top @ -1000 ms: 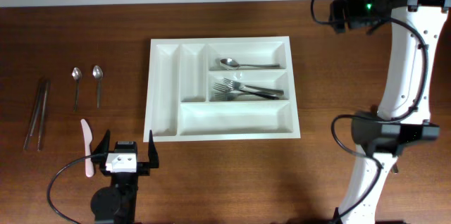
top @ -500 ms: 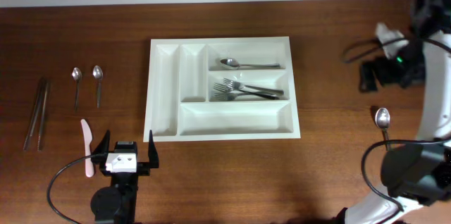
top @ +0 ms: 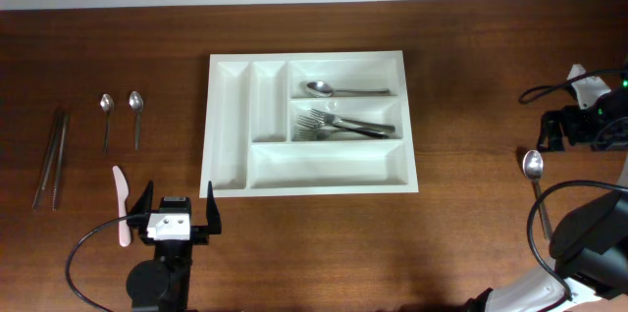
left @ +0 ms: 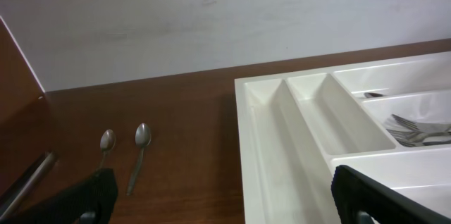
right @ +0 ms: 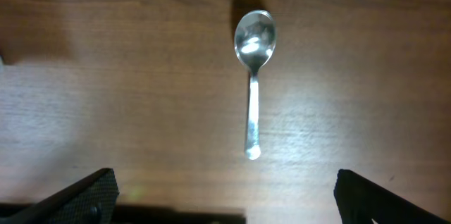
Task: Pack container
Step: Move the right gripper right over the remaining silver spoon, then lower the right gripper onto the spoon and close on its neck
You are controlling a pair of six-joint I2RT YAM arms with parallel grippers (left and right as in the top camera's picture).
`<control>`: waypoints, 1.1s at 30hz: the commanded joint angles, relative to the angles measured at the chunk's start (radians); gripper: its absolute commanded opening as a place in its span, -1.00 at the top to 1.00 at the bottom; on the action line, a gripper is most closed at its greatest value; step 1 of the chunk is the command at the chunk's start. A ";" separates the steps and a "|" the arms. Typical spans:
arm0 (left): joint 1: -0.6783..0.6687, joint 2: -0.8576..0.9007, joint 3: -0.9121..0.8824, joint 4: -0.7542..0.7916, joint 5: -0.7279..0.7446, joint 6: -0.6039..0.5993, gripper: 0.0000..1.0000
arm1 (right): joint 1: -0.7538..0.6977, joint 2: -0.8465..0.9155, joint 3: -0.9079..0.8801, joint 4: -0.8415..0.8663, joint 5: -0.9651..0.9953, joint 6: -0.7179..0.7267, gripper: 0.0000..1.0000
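The white container (top: 228,126) lies at the table's middle, with one spoon (top: 329,88) in its upper long compartment and forks (top: 343,126) in the middle one. My left gripper (top: 177,212) is open and empty, just in front of the tray's front left corner; its wrist view shows the tray (left: 282,111) ahead. My right gripper (top: 554,135) is at the far right, open and empty, over a lone spoon (top: 533,170) on the table. In the right wrist view this spoon (right: 252,76) lies ahead of the open gripper (right: 225,203), apart from both fingers.
Left of the tray lie two small spoons (top: 106,116) (top: 136,116), a pair of dark long utensils (top: 51,155) and a pink knife (top: 121,204). The two spoons also show in the left wrist view (left: 141,146). A white wall stands behind the table.
My right arm has swung from the back of the table to the far right and come down to well above the lone spoon, which has come into view. The left arm has not moved.
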 commanded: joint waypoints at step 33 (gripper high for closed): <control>0.004 -0.008 -0.006 -0.001 -0.003 0.013 -0.98 | -0.004 -0.008 -0.462 0.505 -0.105 -0.023 -0.97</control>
